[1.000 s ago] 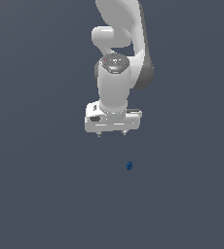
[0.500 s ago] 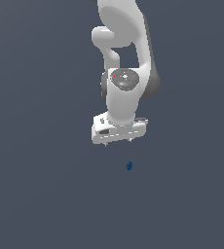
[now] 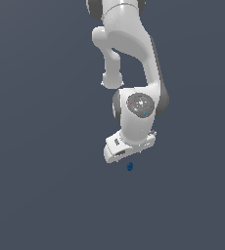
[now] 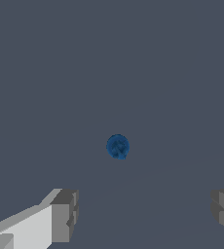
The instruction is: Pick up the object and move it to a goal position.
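Claw [image 3: 129,155] of smooth white, glossy casing, carried on a rounded, jointed arm [image 3: 134,53] and tilted over a plain dark grey-blue desk [image 3: 41,195]. Exterior view: the blocky white claw body hangs low, and the object [image 3: 129,166], a tiny dark blue piece with a rounded outline, lies on the desk just beneath it, apart from it. Wrist view: the object [image 4: 118,147] appears as a small blue disc with a mottled darker centre, seen end-on, lying ahead of and between the two fingers [image 4: 64,215]. These are squared grey pads on white stems, spread wide apart with nothing between them. The desk surface is matte and featureless.
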Controlling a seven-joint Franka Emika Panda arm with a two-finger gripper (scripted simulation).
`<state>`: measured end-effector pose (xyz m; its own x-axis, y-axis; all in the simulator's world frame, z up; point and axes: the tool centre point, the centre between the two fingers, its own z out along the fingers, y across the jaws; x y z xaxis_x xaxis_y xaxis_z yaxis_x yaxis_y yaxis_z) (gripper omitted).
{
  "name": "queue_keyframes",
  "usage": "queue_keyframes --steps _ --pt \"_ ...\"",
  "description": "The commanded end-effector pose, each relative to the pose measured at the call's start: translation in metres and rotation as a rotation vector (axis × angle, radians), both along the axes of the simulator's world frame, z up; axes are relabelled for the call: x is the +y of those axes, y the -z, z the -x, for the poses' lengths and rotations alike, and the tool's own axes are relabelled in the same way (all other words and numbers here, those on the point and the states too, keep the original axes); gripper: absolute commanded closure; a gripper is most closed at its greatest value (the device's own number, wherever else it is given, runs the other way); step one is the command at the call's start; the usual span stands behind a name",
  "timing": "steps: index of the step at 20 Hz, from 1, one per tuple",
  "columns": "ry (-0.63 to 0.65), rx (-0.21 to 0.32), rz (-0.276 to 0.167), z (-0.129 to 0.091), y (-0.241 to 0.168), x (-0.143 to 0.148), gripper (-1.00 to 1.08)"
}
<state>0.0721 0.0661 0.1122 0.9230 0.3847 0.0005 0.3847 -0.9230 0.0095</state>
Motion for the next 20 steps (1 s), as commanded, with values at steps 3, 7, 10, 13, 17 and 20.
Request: queue_keyframes --steps 3,7,10,13,17,20 --pt "-0.05 0.003 -0.006 -0.008 0.013 0.012 -0.92" --pt "-0.071 0.004 -0.008 -0.011 0.019 0.016 -0.92" --pt "-0.07 0.005 -0.008 -0.011 0.019 0.016 -0.92" --pt "-0.07 0.005 -0.008 -0.011 0.023 0.016 -0.92" --pt "-0.071 0.005 -0.008 -0.011 0.039 0.017 -0.92" --pt "-0.072 0.005 -0.008 -0.01 0.057 0.017 -0.92"
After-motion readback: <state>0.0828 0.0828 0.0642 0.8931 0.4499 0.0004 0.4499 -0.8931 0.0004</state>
